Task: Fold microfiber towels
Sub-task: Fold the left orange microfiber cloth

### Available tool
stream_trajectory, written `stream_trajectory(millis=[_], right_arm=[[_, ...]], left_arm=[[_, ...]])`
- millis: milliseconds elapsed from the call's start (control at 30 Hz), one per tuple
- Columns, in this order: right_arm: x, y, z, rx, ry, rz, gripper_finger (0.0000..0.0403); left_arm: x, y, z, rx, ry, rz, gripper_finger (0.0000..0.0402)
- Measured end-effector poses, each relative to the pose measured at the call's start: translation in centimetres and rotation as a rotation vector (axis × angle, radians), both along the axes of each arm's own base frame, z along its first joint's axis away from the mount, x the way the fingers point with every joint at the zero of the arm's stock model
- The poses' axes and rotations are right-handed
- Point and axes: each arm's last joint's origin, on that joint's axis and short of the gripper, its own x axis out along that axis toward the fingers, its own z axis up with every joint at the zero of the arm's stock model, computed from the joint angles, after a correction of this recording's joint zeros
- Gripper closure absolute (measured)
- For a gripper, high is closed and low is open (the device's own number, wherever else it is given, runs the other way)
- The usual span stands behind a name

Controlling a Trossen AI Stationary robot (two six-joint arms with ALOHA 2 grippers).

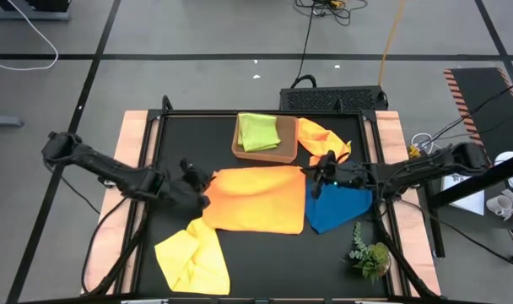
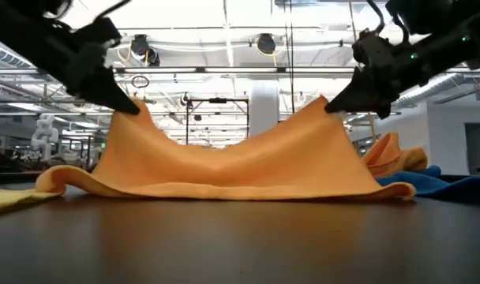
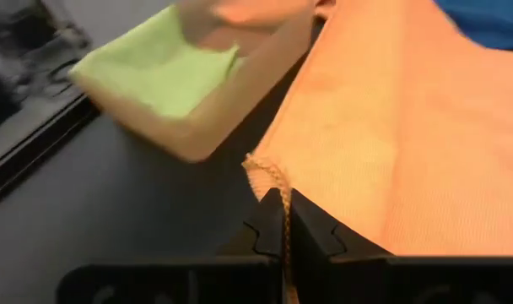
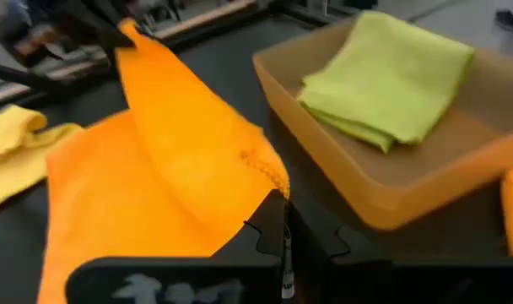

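An orange towel [image 1: 256, 201] lies spread in the middle of the table, its two far corners raised and its near edge [image 2: 224, 192] on the table. My left gripper [image 1: 207, 179] is shut on the far left corner. My right gripper [image 1: 313, 174] is shut on the far right corner. A lime green towel [image 1: 258, 132] lies folded in the brown tray [image 1: 283, 154]. A second orange towel [image 1: 326, 140] lies crumpled right of the tray. A blue towel [image 1: 337, 208] lies under my right gripper. A yellow towel [image 1: 193, 255] lies crumpled at the near left. My left gripper pinches the orange towel's far left corner [image 3: 270, 179] between its two fingers, coming from the table's left and slanting down. The corner is lifted off the table [image 2: 134, 110], and the cloth slopes down from it. My right gripper pinches the orange towel's far right corner [image 4: 269, 173] between its two fingers, coming from the table's right and slanting down. The corner is lifted [image 2: 325, 106]. The far edge [image 2: 224, 150] sags between the two grippers, and the near edge stays on the table.
The brown tray stands just beyond the towel's far edge. A green plant sprig [image 1: 368, 255] lies at the near right corner. Wooden rails [image 1: 132, 169] border the black table top on the left and right. Bare black table [image 1: 265, 262] shows near the front edge.
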Motion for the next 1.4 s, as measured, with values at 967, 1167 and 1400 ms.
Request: stream_trajectory(millis=[967,1167,1400], right_arm=[[-0.5,5.0,0.6,-0.068,-0.004,0.490,0.0403],[-1.0,6.6,-1.3,-0.053,0.046,0.568,0.0403],[-1.3,6.6,-4.5,0.017,0.116,0.543,0.0403]], left_arm=[[-0.2,-2.5,-0.2,0.064,0.059,-0.382,0.0399],[-0.8,-4.5,-1.6,0.071,0.140,-0.419,0.0399],[-0.2,-5.3,-4.2,0.040,0.254,-0.427,0.0390]])
